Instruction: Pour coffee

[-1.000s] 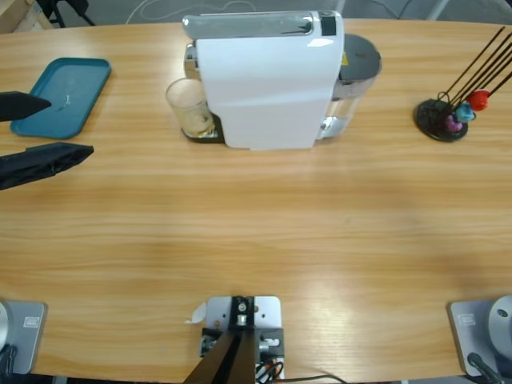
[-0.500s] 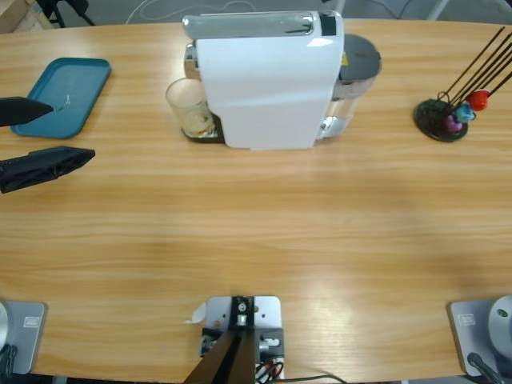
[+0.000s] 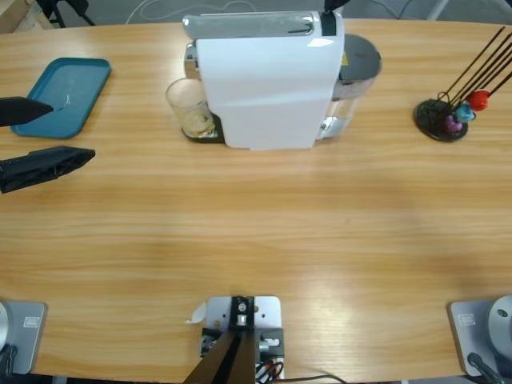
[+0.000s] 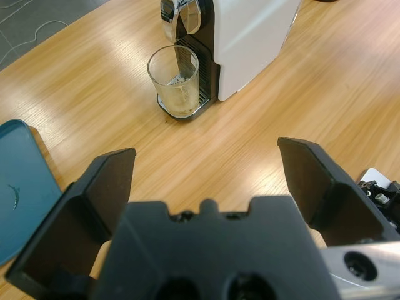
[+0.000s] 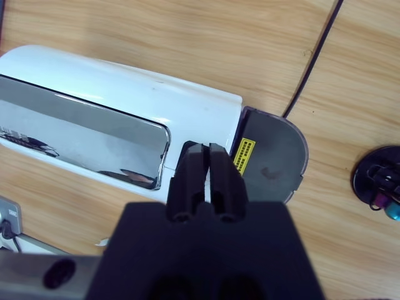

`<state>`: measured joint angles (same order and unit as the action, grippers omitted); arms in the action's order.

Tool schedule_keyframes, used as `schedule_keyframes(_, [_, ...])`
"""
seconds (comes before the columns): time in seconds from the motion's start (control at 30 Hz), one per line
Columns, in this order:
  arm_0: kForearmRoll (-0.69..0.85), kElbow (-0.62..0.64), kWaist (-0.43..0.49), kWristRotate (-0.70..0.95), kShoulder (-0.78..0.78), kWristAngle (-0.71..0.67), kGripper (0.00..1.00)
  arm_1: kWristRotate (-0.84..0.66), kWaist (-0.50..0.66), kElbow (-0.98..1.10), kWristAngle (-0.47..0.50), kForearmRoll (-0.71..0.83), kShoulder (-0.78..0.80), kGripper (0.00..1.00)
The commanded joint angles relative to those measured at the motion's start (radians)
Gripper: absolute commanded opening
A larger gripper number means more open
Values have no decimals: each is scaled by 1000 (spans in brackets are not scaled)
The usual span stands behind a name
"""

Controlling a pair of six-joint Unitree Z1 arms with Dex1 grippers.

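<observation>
Open table (image 3: 264, 232) was found between the left gripper (image 4: 206, 156) and the glass (image 4: 174, 78). Its far side was blocked by the white machine (image 4: 250, 37).

The coffee (image 4: 182, 103) is a shallow layer of pale tan-brown liquid at the bottom of a clear glass (image 3: 188, 107), filling only its lowest part. The glass stands upright on the drip tray (image 4: 187, 114) under the spout (image 4: 181, 17) of the white coffee machine (image 3: 268, 80), apparently touching nothing else.
</observation>
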<state>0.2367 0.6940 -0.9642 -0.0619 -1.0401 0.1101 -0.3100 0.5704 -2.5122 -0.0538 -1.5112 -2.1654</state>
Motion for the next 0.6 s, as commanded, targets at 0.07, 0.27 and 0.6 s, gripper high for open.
schedule_keyframes(0.07, [-11, -42, 8, -9, -30, 14, 1000, -1, 43, 29, 51, -96, -48, 0])
schedule_keyframes(0.27, [-24, -41, 18, -9, -23, 14, 1000, 18, 48, -322, 119, -74, 100, 0])
schedule_keyframes(0.6, [-27, -39, 19, -9, 12, 14, 1000, 45, 148, -14, 131, -59, 288, 676])
